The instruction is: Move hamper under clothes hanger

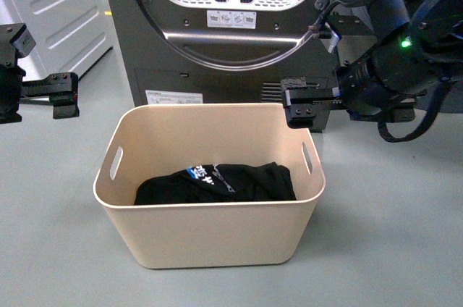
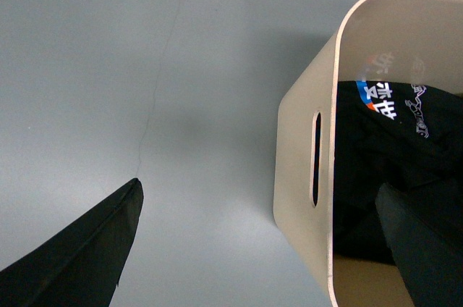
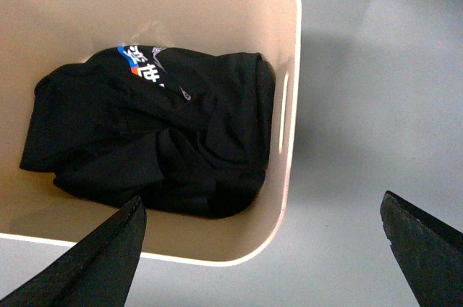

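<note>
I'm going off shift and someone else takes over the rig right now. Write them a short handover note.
Left end effector: open, empty, off the left side of the hamper and clear of it.
Right end effector: open, empty, at the hamper's far right corner; I cannot tell whether it touches the rim.
The hamper stands on the floor in front of the dryer, with a black garment inside.
The clothes hanger is not in view.
Done: no grasp yet.
Left: grip the hamper and move it under the clothes hanger.

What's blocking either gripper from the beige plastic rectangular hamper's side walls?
Nothing visible. The left gripper and right gripper hang open at either side of the beige plastic hamper, only air between. The black garment lies inside, below the rim.
</note>
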You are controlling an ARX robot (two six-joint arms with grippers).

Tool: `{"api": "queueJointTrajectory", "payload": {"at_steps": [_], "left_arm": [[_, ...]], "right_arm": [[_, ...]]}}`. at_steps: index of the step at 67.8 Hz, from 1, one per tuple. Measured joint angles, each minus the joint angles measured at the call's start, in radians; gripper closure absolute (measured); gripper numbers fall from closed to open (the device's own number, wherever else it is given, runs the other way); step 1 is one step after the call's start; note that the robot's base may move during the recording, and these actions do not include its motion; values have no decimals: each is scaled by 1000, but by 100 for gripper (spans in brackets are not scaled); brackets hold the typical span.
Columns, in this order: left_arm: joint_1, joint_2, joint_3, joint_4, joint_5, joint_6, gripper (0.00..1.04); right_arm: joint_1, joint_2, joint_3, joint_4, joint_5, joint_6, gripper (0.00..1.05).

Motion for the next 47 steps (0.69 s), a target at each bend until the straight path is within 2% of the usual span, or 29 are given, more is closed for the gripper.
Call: {"api": "queueJointTrajectory", "payload": {"at_steps": [30, 47], "left_arm": [[-61, 143, 82, 9, 15, 53, 7], [-89, 218, 84, 47, 21, 56, 7]], "right_arm": [[31, 219, 163, 3, 87, -14, 8], [24, 293, 211, 4, 96, -13, 8]]}}
